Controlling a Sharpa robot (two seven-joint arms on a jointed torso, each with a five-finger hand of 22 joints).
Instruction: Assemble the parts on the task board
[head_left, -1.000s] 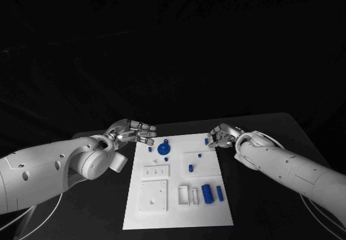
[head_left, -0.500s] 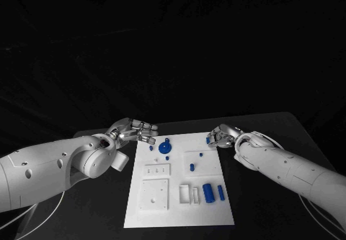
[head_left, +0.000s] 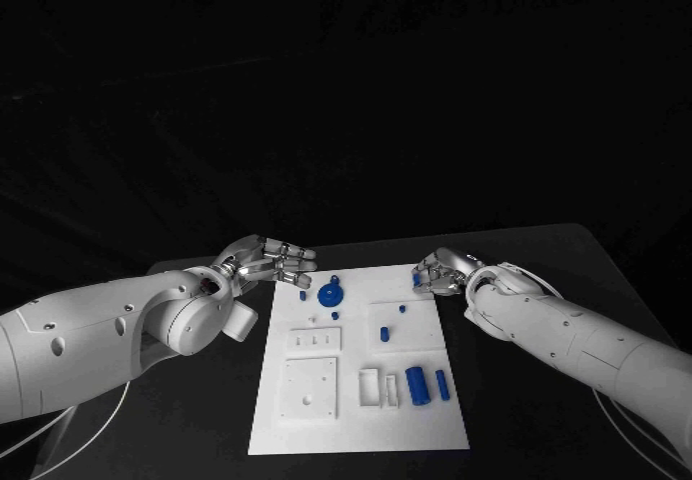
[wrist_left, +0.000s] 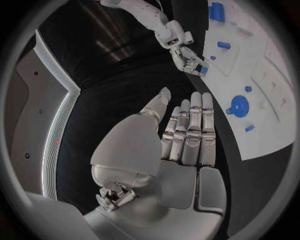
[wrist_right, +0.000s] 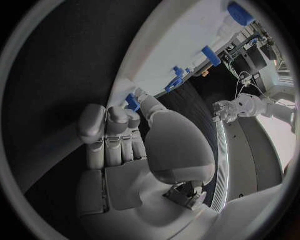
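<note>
Smooth white task board (head_left: 433, 420) (flat, rectangular) carries a round blue gear (head_left: 330, 295).

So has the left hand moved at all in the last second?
No. The left hand hovers by the task board's far left corner, fingers staying still near the blue gear.

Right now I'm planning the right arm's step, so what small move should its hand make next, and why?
Probably close the fingers on the small blue part at the task board's far right corner. The right hand sits right at that corner, and the right wrist view shows its fingertips at that part, though a firm hold isn't clear. The left hand hovers at the far left corner, holding nothing.
</note>
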